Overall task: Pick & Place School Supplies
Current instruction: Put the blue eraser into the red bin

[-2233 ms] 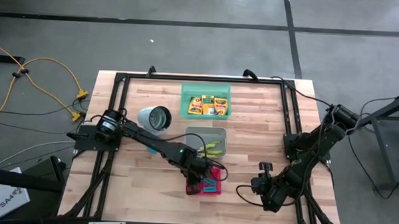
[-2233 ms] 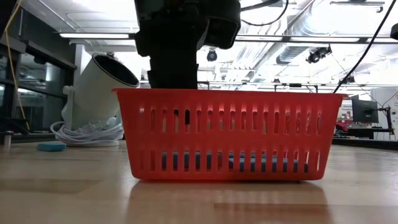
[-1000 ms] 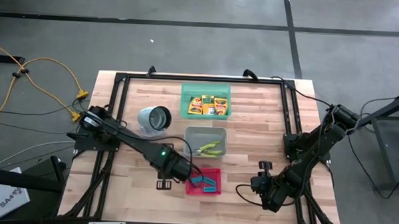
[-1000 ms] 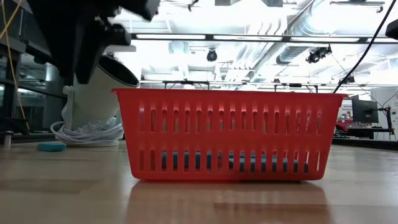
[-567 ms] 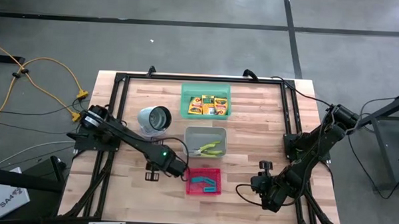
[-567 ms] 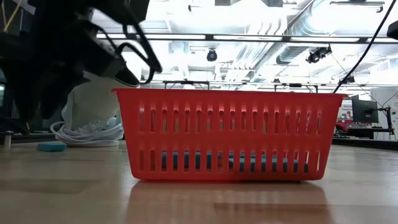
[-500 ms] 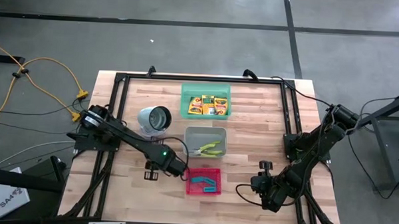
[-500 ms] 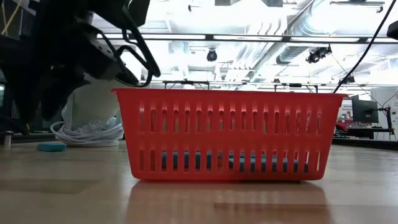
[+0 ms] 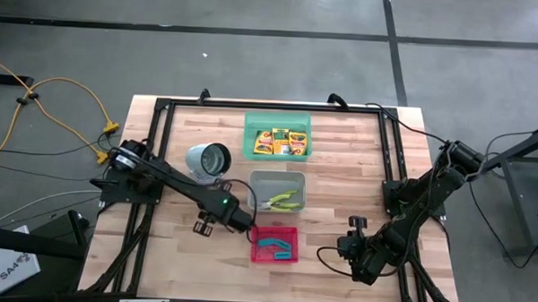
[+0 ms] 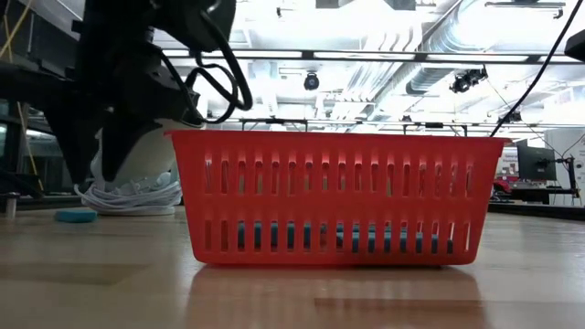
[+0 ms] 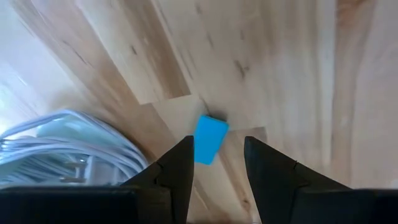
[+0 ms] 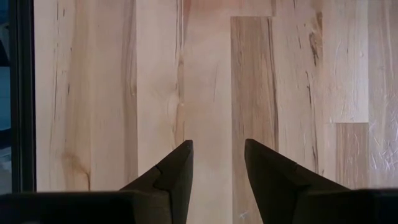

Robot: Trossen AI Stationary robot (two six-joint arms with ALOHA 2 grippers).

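Note:
My left gripper [image 9: 202,226] [image 11: 217,142] hangs open over the table, left of the red tray [image 9: 275,245]. A loose light-blue piece [image 11: 210,138] [image 10: 75,216] lies flat on the wood ahead of its fingers, in line with the gap and untouched, beside white cords [image 11: 68,146]. More light-blue pieces [image 9: 275,247] lie in the red tray. Plier-like tools with yellow-green handles [image 9: 287,201] lie in the grey tray [image 9: 261,183]. Crayon boxes [image 9: 281,141] fill the green tray [image 9: 250,123]. My right gripper [image 9: 351,248] [image 12: 217,144] waits open over bare wood near the table's near right corner.
A white cup [image 9: 208,161] lies tipped on its side left of the grey tray, with white cords [image 10: 128,195] spilling from it onto the table. The black frame rail [image 9: 158,165] runs along the table's left side. Bare wood [image 9: 340,171] lies right of the trays.
My left gripper has moved from the red tray's left end toward the table's left and then its far edge, nearing the white cup and the loose light-blue piece. It carries nothing. The trays and my right arm have kept still.

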